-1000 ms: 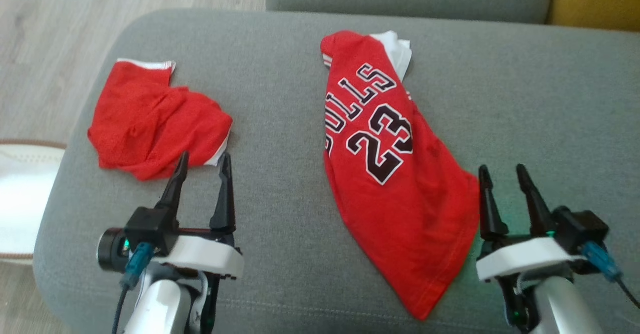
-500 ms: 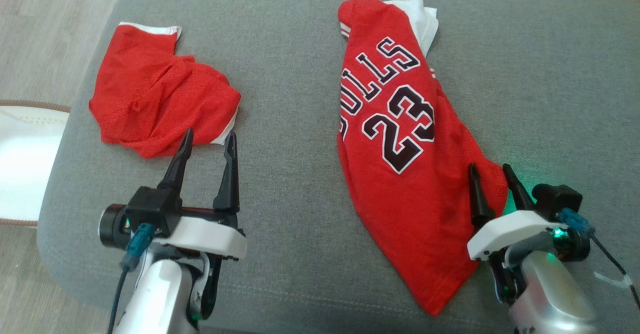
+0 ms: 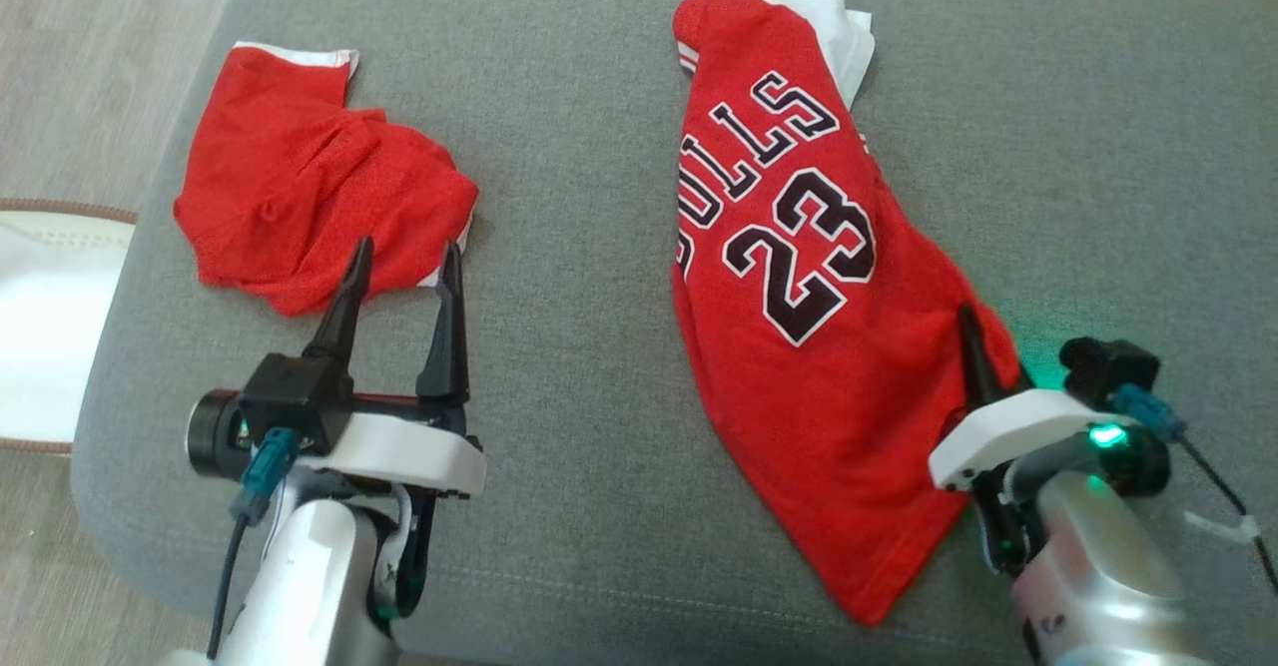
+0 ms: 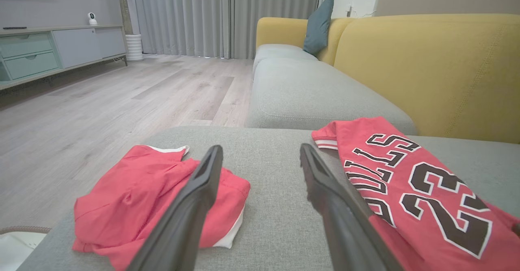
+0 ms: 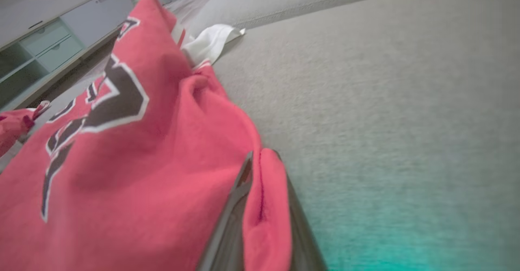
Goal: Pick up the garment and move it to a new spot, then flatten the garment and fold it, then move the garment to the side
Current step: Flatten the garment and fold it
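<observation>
1. A home living room, by the look of it.
2. Grey and yellow sofa (image 4: 308, 96) with a teal cushion (image 4: 319, 23).
3. Long grey curtains (image 4: 195, 15), pale wooden floor (image 4: 101, 112).
4. Low sideboard (image 4: 48, 53) with drawers along the wall.

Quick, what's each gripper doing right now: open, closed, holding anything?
Left gripper: open, holding nothing, near the red shorts.
Right gripper: closed on the edge of the red jersey.

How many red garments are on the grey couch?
2. The numbered jersey lies on the right, its edge pinched in the right tool; the crumpled red piece lies on the left.
</observation>
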You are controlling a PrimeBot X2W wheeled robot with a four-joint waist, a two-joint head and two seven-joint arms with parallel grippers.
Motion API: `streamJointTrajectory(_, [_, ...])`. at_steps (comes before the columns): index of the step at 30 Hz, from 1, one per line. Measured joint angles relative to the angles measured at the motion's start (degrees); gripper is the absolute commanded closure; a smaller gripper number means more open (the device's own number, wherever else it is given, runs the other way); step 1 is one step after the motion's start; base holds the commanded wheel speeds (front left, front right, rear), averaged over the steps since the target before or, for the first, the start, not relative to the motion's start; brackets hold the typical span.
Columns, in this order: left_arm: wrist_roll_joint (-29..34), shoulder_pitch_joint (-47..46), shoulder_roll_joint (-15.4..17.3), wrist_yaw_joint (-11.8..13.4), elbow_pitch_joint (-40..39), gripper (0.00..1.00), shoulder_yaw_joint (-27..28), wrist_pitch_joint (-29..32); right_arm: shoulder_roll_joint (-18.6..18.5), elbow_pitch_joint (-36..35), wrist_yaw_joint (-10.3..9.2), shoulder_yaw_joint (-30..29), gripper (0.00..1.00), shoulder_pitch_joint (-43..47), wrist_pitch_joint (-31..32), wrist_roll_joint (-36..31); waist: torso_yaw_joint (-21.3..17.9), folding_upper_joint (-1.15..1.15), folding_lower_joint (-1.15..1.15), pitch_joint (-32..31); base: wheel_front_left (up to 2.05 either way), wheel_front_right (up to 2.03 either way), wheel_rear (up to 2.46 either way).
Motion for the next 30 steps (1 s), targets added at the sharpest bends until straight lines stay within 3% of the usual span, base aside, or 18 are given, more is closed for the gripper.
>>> streamJointTrajectory(8, [0.0,0.1,-0.3,0.0,0.0,0.0,0.7,0.0,0.0,-4.4,0.0,-10.5,1.0,0.0,0.0,-10.5,-0.6,0.0,0.0,-1.7,0.0,0.0,0.0])
streamJointTrajectory(19, [0.0,0.2,-0.5,-0.4,-0.6,0.0,0.3,0.0,-0.3,-13.8,0.0,-30.3,1.0,-8.0,3.1,-35.0,-0.3,0.0,0.0,-1.4,0.0,0.0,0.0])
streamJointTrajectory(30, [-0.7,-1.0,-0.6,-0.3,-0.7,0.0,-1.2,0.0,-3.9,-17.1,0.0,-42.8,1.0,-16.1,5.6,-48.8,0.9,0.0,0.0,1.3,0.0,0.0,0.0])
